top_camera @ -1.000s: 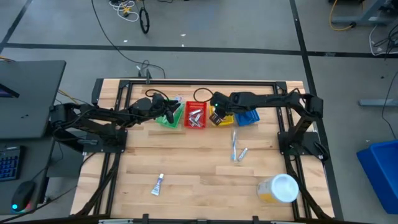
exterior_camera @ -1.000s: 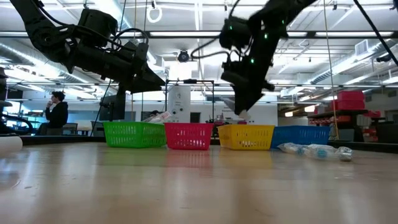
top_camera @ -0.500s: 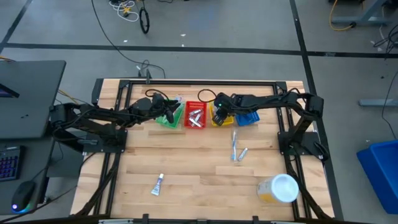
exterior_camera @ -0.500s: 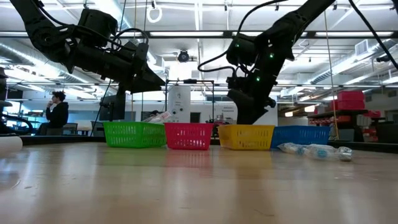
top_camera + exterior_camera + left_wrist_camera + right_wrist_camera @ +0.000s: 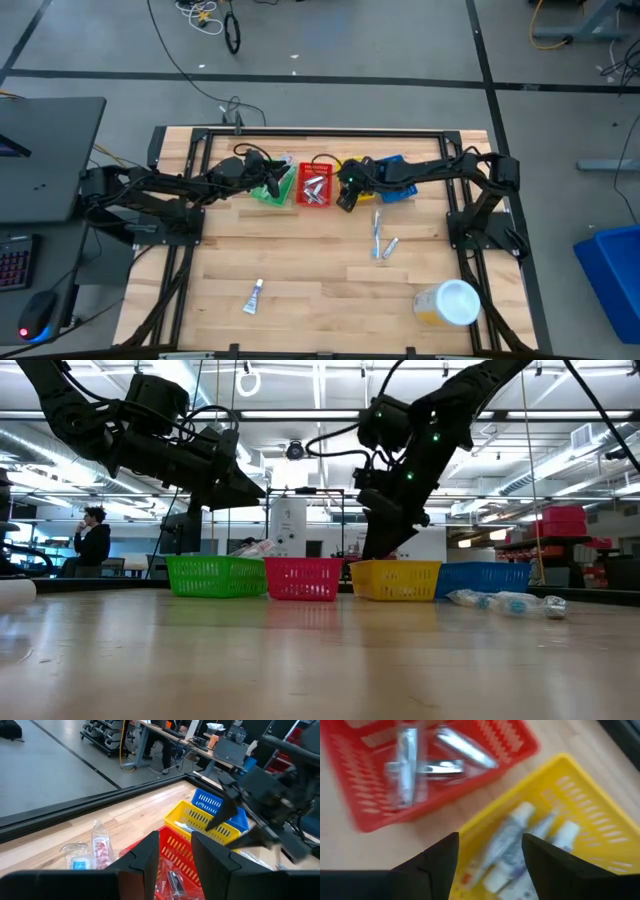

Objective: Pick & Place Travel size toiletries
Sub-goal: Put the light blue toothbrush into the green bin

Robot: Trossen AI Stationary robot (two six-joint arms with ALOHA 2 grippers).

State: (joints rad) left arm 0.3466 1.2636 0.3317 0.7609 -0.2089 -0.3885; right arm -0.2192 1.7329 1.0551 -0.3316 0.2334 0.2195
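Observation:
My right gripper (image 5: pixel 345 197) (image 5: pixel 490 845) hangs open and empty over the near left corner of the yellow basket (image 5: pixel 563 761), beside the red basket (image 5: pixel 529 741). White-blue tubes (image 5: pixel 509 841) lie in the yellow basket, and silvery nail clippers (image 5: pixel 408 759) in the red one. My left gripper (image 5: pixel 272 180) (image 5: pixel 175 837) waits open above the green basket (image 5: pixel 215 575). On the bare table lie a clear toothbrush (image 5: pixel 377 230), a small tube (image 5: pixel 390 247) beside it, and a white-blue tube (image 5: pixel 254 296) near the front edge.
The green, red, yellow and blue baskets (image 5: pixel 400 187) stand in a row near the far edge. A large yellow jar with a white lid (image 5: pixel 447 303) lies at the near right corner. Clear packets (image 5: pixel 100 845) lie in the green basket. A person (image 5: pixel 92 540) stands far behind the table.
My right gripper has dipped toward the yellow basket, then risen a little and drawn back toward the table's near edge and the red basket. The left arm has kept still.

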